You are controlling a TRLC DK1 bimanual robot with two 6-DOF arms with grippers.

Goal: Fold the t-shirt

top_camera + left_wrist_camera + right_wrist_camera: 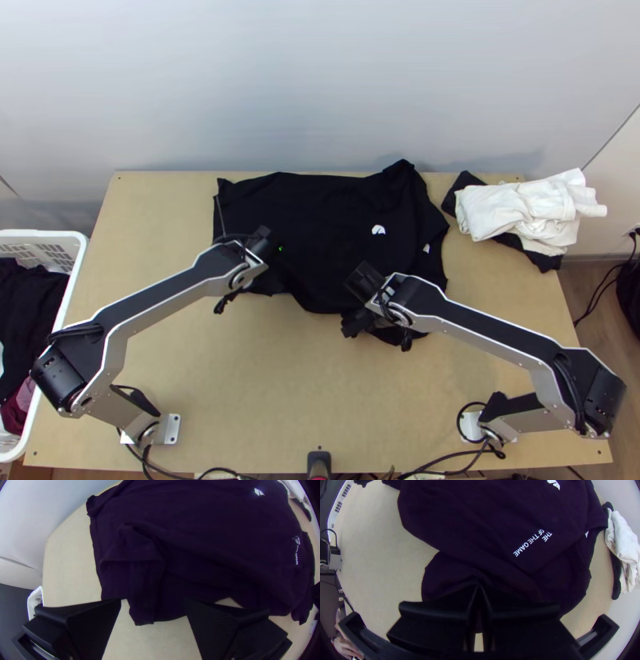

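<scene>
The left tool (153,600) gaped apart and the right tool (478,587) was clamped on the near part of the black t-shirt (320,216), rumpled on the bench (216,384). Light and limp, it probably needed gripping by hem corners.

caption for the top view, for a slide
Two robot arms over a rumpled black t-shirt, white cloth to the right
</scene>
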